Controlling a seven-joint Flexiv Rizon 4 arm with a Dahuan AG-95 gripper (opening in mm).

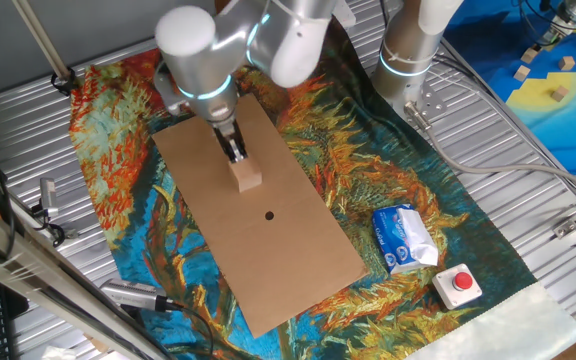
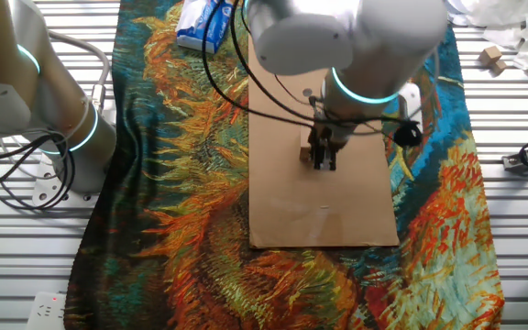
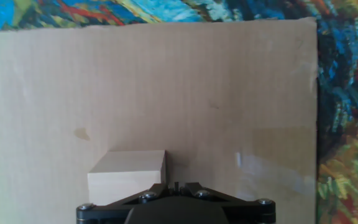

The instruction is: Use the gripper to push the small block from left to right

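- The gripper (image 1: 236, 152) stands low over the cardboard sheet (image 1: 298, 240), its narrow black tip just behind the small block (image 1: 248, 177). In the hand view the gripper's body (image 3: 174, 208) fills the bottom edge and hides the tips, so I cannot tell whether the fingers are together or apart.
- The small block (image 3: 128, 177) sits on the cardboard right in front of the tip, looking close enough to touch, and a little off to one side of the hand's middle line in the hand view. In the other fixed view the small block (image 2: 305, 154) peeks out beside the gripper (image 2: 324, 158).
- By my judgement the push is at or near first contact. To do it well, keep the tip low and level on the block's flat face and move slowly in a straight line. Because the block lies off centre to the tip, it may turn or slip past the side, so centre the tip on the face.
- The cardboard is flat and smooth, with a small dark dot (image 1: 269, 214) ahead of the block and plenty of bare sheet left to slide over.
- Under the cardboard lies a bright patterned cloth (image 1: 118, 150) in orange and blue, spread on a ribbed metal table (image 1: 528, 180).
- Farther out are a blue-white packet (image 1: 404, 238) and a red button box (image 1: 459, 284) near the cloth's edge.
- A second arm column (image 1: 415, 45) stands at the back, and tiny wooden blocks (image 1: 560, 80) lie on a blue-yellow mat (image 1: 568, 115) beyond it.
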